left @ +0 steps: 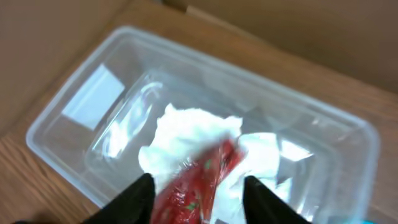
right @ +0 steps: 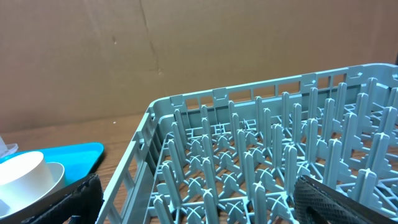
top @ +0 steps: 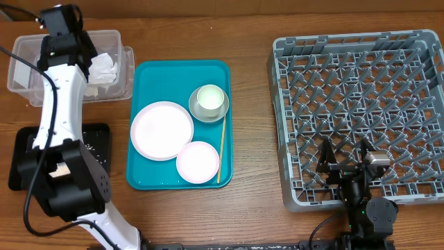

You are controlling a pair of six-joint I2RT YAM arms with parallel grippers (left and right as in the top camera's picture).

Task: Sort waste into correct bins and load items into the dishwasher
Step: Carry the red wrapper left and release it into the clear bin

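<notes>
Looking smeared, red wrapper (left: 214, 163) hangs inside left pincer (left: 198, 180).

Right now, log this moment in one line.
left fingers apart above clear tub, red wrapper between, grip unclear | right fingers open at dish rack | plates on teal tray

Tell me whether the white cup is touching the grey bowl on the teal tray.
Touching. The overhead view shows the cup standing inside the bowl, whose rim rings it all round; the right wrist view agrees.
</notes>
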